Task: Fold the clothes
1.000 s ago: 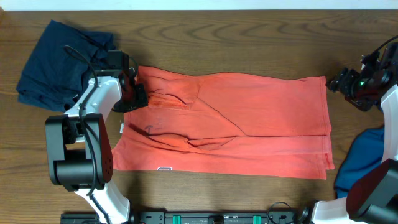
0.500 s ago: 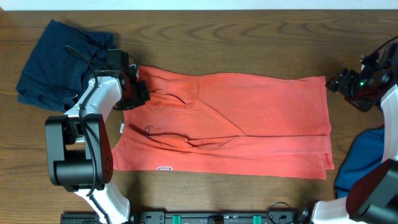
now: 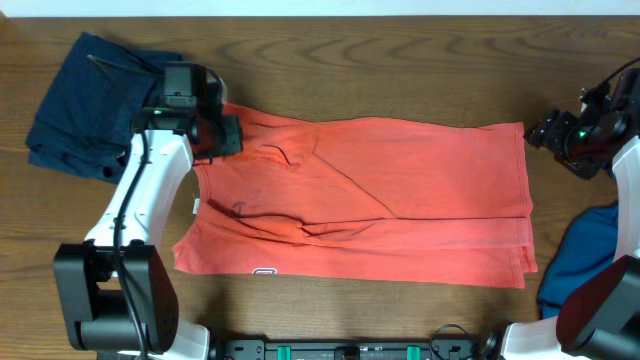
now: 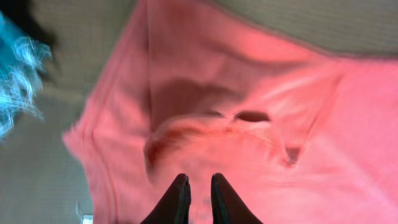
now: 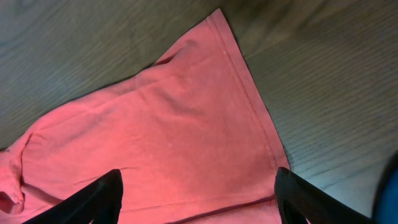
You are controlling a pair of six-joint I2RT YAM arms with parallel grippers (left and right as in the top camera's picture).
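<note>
T-shirt [image 3: 400,200], coral-red, lies spread out flat in the middle of the wooden table [image 3: 400,50] in the overhead view, its long side running left to right, with some creases in its left half and a small white label [image 3: 264,271] at the near edge. A dark blue garment [image 3: 95,105] lies crumpled at the far left corner, just beside the shirt, and a brighter blue cloth [image 3: 590,260] lies at the right edge of the table, near the shirt's right side. The left gripper [image 3: 222,135] hovers above the far left corner of the shirt, while the right gripper [image 3: 560,135] hangs just beyond the far right corner, apart from the cloth. In the left wrist view the T-shirt [image 4: 249,74] fills most of the picture, wrinkled, with a raised fold in front of the left gripper [image 4: 199,182] — the two dark fingers are almost together, only a thin slit between them, and they are empty above the coral cloth. A blurred bright blue patch [image 4: 18,74] is at the left edge; what it is I cannot tell. In the right wrist view a hemmed corner of the T-shirt [image 5: 155,137] lies flat on the table [image 5: 323,93], and the right gripper [image 5: 198,172] is spread wide above it — nothing is between its fingers.
</note>
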